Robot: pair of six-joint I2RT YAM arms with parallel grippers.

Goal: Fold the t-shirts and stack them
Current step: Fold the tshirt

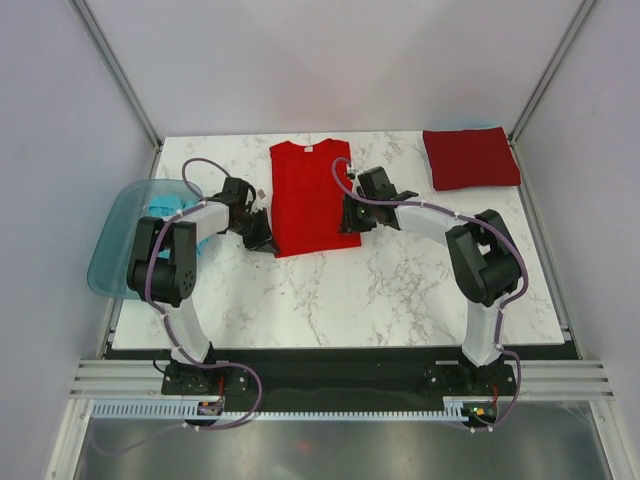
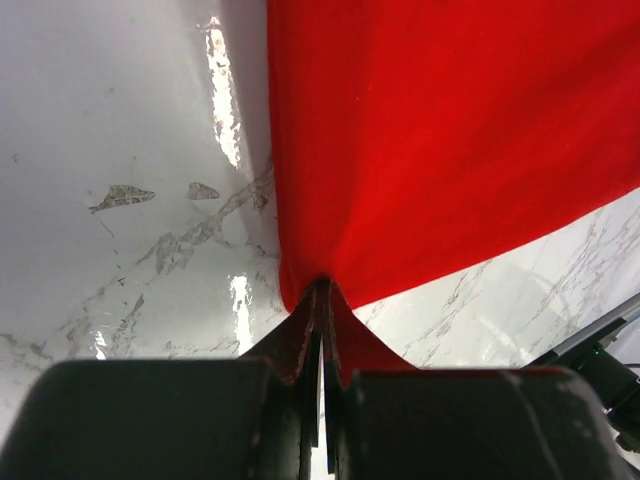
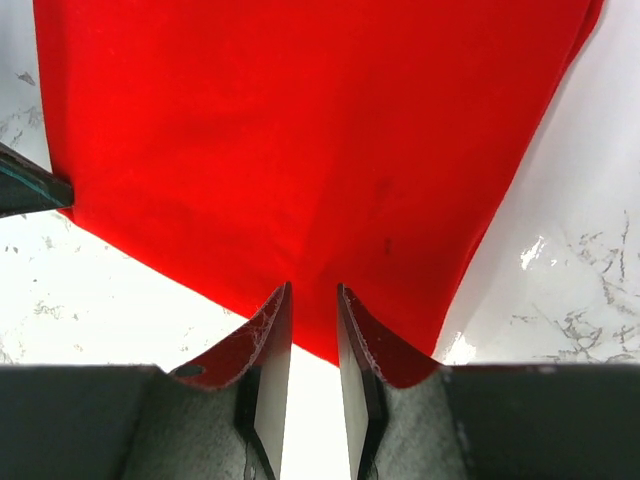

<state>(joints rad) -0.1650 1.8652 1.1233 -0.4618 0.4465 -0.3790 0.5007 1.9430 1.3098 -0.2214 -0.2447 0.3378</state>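
Left hand (image 2: 322, 292) tight on red tee (image 1: 312, 200), right hand (image 3: 313, 296) part open (blue tub (image 1: 104, 262) alongside)

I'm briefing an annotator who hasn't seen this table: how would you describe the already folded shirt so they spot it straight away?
Start at the white marble table and go to its far right corner. The dark crimson t-shirt lies there as a flat folded rectangle. It is darker and more compact than the bright red t-shirt lying lengthwise at the middle of the far edge.
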